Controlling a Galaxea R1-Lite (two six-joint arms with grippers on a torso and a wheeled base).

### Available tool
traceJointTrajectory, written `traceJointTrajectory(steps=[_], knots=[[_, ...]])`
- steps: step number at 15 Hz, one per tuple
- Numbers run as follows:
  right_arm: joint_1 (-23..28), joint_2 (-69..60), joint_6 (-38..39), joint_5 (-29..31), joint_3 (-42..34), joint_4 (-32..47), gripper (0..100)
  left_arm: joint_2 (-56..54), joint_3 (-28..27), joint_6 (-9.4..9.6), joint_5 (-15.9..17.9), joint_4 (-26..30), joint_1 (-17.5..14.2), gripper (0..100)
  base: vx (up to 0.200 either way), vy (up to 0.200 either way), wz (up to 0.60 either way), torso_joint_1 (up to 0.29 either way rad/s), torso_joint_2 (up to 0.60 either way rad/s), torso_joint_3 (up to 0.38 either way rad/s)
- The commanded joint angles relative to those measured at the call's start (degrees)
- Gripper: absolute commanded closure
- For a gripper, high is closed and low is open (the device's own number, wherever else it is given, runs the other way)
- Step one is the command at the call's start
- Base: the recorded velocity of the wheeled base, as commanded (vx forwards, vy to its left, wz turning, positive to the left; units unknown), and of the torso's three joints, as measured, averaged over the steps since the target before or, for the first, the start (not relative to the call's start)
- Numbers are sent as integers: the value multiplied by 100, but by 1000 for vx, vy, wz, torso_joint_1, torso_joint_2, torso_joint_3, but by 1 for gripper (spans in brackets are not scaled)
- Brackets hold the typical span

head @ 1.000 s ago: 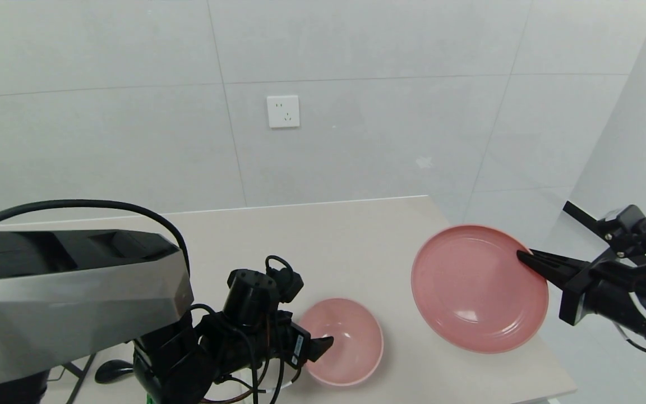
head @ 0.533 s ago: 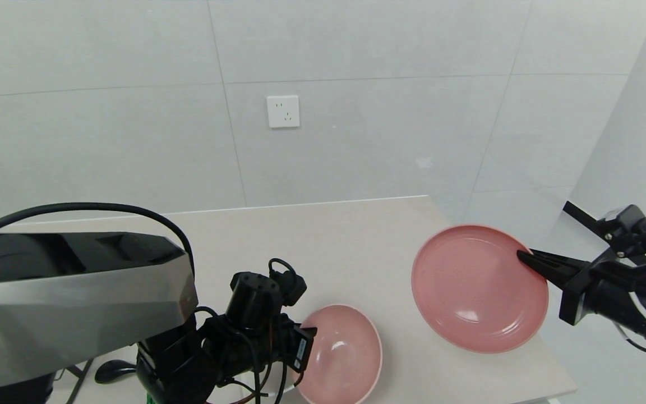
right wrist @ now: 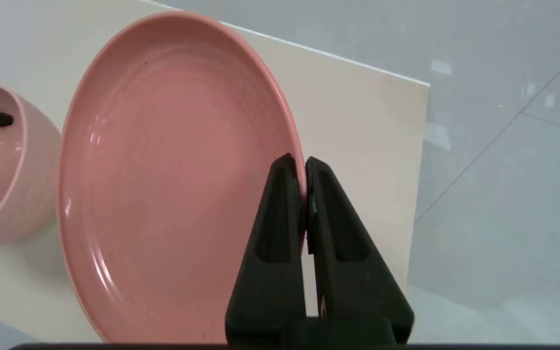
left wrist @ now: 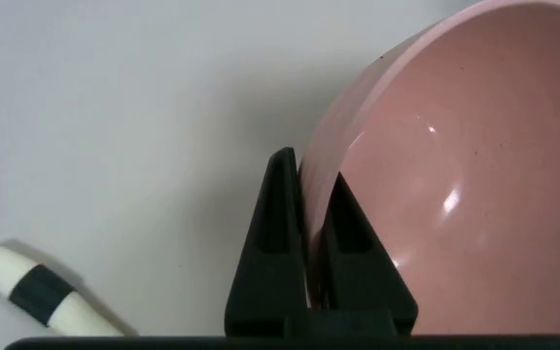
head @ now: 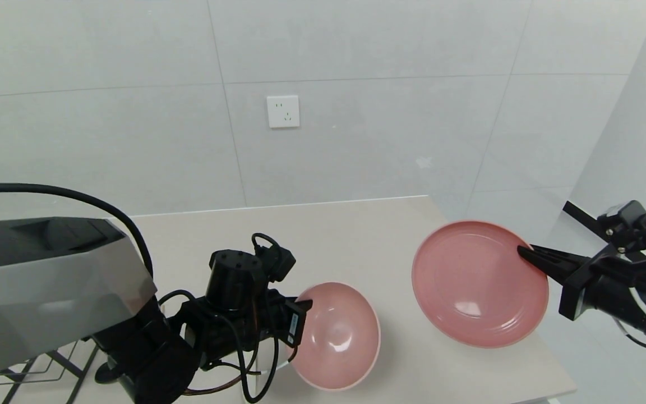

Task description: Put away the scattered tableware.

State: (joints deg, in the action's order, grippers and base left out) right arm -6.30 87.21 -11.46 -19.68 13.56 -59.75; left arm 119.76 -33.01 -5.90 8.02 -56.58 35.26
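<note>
**Two rim grasps.** The left jaws pinch the rim of the pink bowl (head: 337, 336), which is held tilted over the surface (head: 356, 235). The right jaws pinch the rim of the pink plate (head: 477, 283), which is tilted over the surface's right edge. Risk: with such a narrow rim hold, either dish may pivot or slip; the plate could then fall past the edge.

Lighting: bright, even, diffuse. Glare: small white highlights inside pink bowl (head: 334, 336) and on pink plate (head: 471, 280). Shadows: soft, faint, on table (head: 356, 235).
</note>
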Motion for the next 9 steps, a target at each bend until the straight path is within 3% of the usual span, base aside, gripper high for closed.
traceJointTrajectory(steps=[1,5,9], knots=[[-55,6,38,-1,209,-230,100,-454,93,-8,-2,-3,-19,100,0,0,0,0,0,0],[-55,15,74,-80,270,-371,100,-1218,181,-148,-248,68,-159,100,0,0,0,0,0,0],[-55,15,205,-256,262,-371,100,-1913,612,-227,-204,77,-221,100,0,0,0,0,0,0]])
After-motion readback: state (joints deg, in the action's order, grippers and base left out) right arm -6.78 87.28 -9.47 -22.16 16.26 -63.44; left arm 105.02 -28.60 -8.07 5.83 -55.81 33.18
